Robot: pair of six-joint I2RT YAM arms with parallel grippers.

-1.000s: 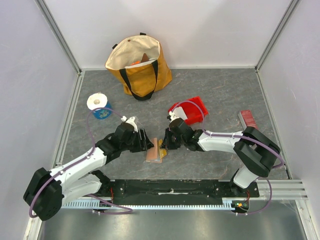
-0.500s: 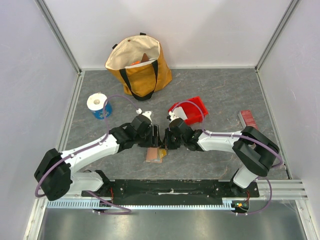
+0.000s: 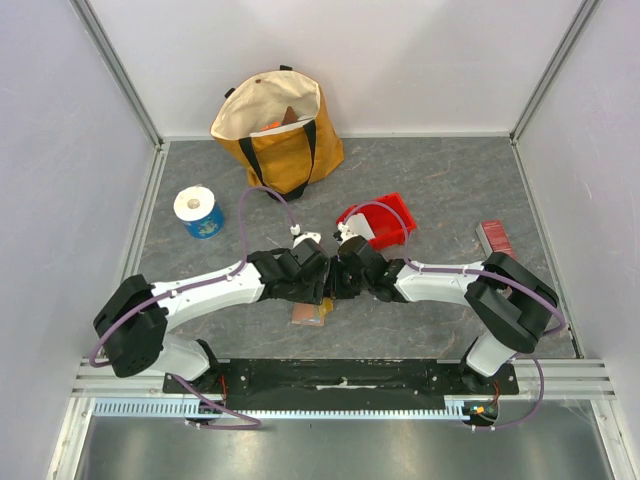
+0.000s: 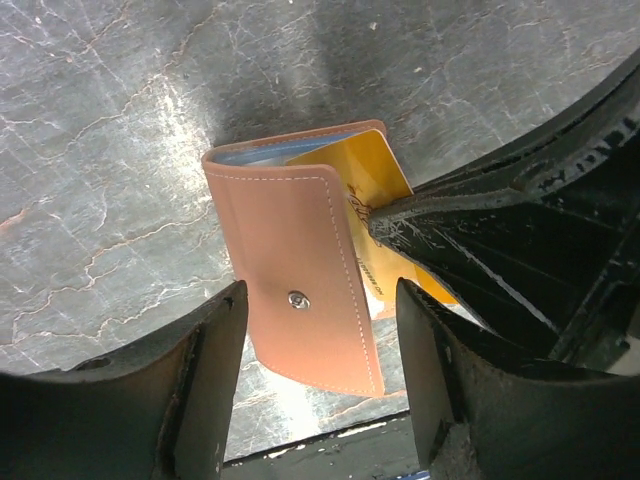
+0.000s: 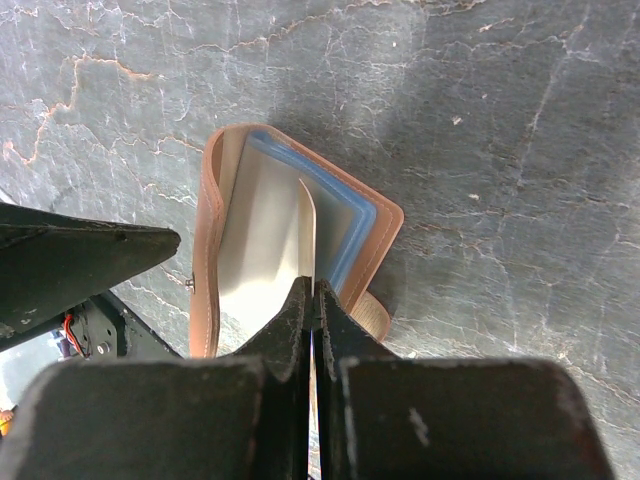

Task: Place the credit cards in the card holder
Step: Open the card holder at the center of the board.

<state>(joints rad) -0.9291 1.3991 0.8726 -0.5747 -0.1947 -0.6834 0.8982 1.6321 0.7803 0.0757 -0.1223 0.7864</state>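
right claw is pinching shut on the yellowish plastic credit card, gripping it edge-on at the trailing end and pointing the far end into the tan-brown leather-like bifold card holder. left claw is hanging open, fingers straddling the holder's snap flap; can't tell if they're touching it. holder is lying on the grey marbled desk between both claws, with a light blue card sitting in its inner sleeves. handling, as I'm judging it: card is looking light, stiff and slick, so it's probably going to skate if pushed at an angle. holder is looking soft and floppy and likely sliding easily, so I'm thinking the left claw should be pinning the flap near the spine, not the free edge
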